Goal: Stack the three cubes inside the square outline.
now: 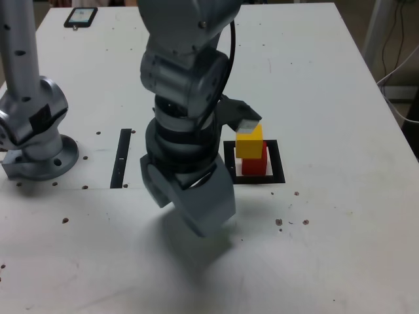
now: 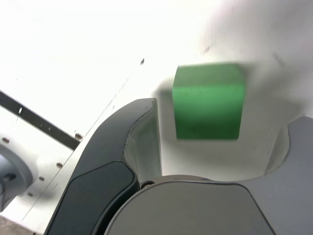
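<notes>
1. I have the dark grey two-jawed gripper [image 2: 217, 129] with its jaws apart, the matte green cube [image 2: 208, 102] showing between them.
2. In the exterior view, I see the matte yellow cube [image 1: 249, 142] stacked on the matte red cube [image 1: 255, 163].
3. That stack stands inside the black square outline with its white centre [image 1: 278, 162].

In the exterior view a white table [image 1: 321, 78] fills most of the scene, dotted with small dark specks, a black strip [image 1: 121, 159] towards 9 o'clock. A dark-framed device [image 1: 80, 17] lies near 11 o'clock. Brownish floor [image 1: 357, 12] shows at 1 o'clock, and a pale cable [image 1: 409, 120] hangs at 3 o'clock. Light glares off the tabletop in the wrist view
</notes>
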Controlling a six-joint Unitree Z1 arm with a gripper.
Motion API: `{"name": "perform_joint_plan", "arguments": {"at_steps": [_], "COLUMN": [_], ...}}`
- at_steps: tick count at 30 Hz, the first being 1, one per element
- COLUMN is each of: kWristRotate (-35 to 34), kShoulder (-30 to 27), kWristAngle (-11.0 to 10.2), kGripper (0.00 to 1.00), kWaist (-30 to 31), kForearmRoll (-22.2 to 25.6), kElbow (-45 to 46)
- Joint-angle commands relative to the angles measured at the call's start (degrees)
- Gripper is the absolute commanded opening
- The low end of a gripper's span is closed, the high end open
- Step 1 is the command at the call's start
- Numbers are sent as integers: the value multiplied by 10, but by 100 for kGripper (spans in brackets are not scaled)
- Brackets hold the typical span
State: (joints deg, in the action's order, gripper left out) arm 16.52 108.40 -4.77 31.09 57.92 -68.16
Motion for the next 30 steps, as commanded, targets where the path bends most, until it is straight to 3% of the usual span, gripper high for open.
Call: {"name": "perform_joint_plan", "arguments": {"at_steps": [1,4,10,22,30], "kWristRotate": [1,0,-12,-16,-31], "kShoulder": [3,4,3,-18,-19], "kWristAngle": [-4,-14,-32,-28,-21], "kGripper": [82,79,59,52,32], "kWaist": [-4,-8,-9,-9,-9], "kForearmRoll": [-6,-12,-4,-2,8], "kElbow": [1,1,6,20,16]}}
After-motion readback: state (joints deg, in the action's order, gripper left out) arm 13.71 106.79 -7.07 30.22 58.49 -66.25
